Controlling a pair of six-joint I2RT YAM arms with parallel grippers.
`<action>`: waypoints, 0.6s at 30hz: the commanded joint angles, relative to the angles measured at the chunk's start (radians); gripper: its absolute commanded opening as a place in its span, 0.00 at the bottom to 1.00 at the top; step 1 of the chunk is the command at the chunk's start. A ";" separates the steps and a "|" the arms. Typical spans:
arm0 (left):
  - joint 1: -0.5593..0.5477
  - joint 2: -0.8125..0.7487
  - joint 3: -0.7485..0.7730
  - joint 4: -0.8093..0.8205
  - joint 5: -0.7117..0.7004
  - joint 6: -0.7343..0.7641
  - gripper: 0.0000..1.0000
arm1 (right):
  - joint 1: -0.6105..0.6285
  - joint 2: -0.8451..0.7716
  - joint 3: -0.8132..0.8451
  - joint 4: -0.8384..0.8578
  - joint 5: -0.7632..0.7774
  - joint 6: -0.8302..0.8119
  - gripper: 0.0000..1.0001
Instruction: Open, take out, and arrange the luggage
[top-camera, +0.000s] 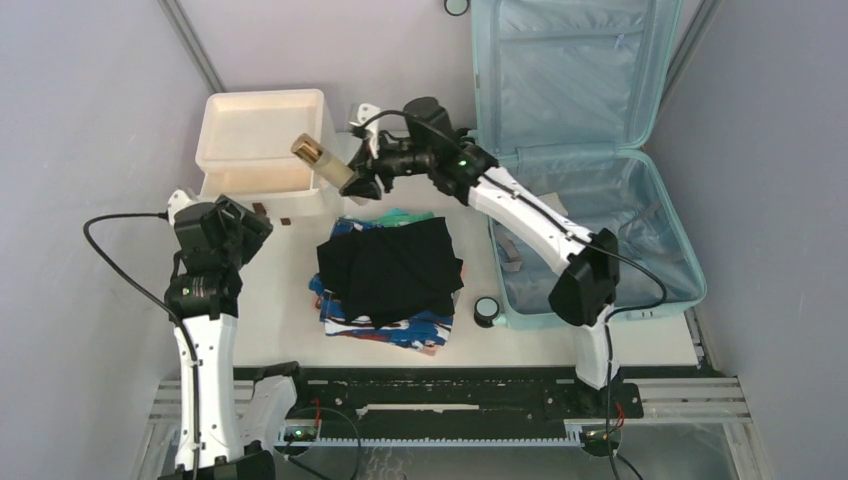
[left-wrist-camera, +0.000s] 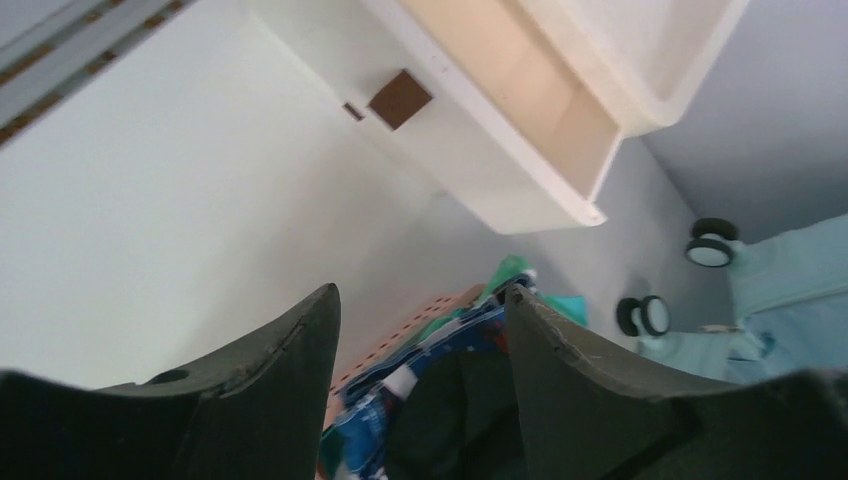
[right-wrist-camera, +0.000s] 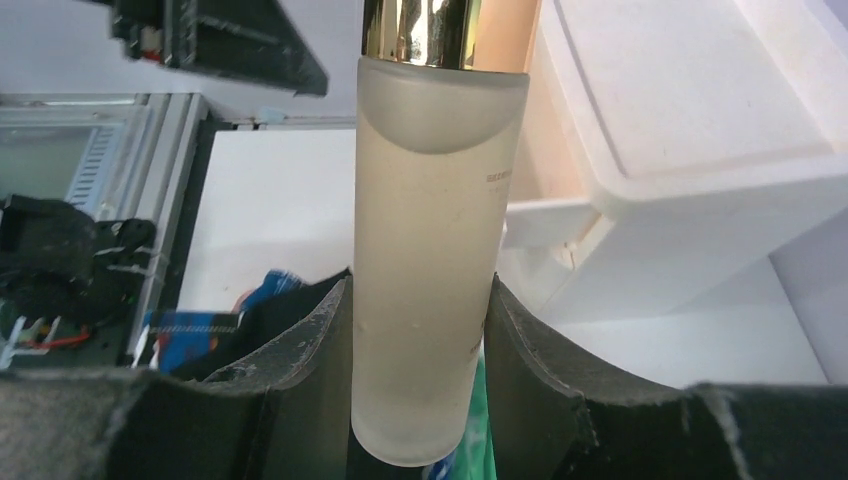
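Luggage (top-camera: 585, 120): open, at the right side of the table (top-camera: 270, 300), light blue lining showing. Notes for you, left to right.

Left gripper (left-wrist-camera: 420, 300): at the left, in front of the cream-white cabinet (top-camera: 262, 182). Its fingers are spread, with nothing between them and touching nothing. Its camera looks past the cabinet's lower front toward the clothes.

Bottle (top-camera: 322, 158): frosted, pale, gold cap. It is tilted, cap toward the far left, over the cabinet's near right corner.

Right gripper (right-wrist-camera: 420, 290): you have it clamped on the bottle's lower body, one finger on each side. The cap end sticks out past the fingertips. The gripper sits just right of the cabinet, above the far edge of the clothes stack (top-camera: 390, 265), which has a black garment on top of blue patterned fabric.

Luggage orientation: the hinge line runs left to right. The near shell lies flat on the table and the lid shell is beyond it toward the back wall; flat or leaning, cannot tell. A caster (top-camera: 487, 311) shows at the near left corner, so the wheel end faces left, toward the clothes. Each shell's long axis lies across the table.

Relative position: the luggage lies right of the right gripper, near but apart, and the right arm crosses over its left edge. The left gripper is well apart from it, with the cabinet and clothes between.
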 joint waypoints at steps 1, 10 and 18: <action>0.006 -0.050 0.055 -0.131 -0.095 0.100 0.66 | 0.051 0.054 0.171 0.250 0.075 0.015 0.00; 0.005 -0.233 -0.099 -0.127 -0.084 0.079 0.67 | 0.121 0.285 0.374 0.454 0.170 0.053 0.00; 0.005 -0.309 -0.152 -0.138 -0.087 0.088 0.68 | 0.152 0.397 0.399 0.610 0.276 -0.017 0.00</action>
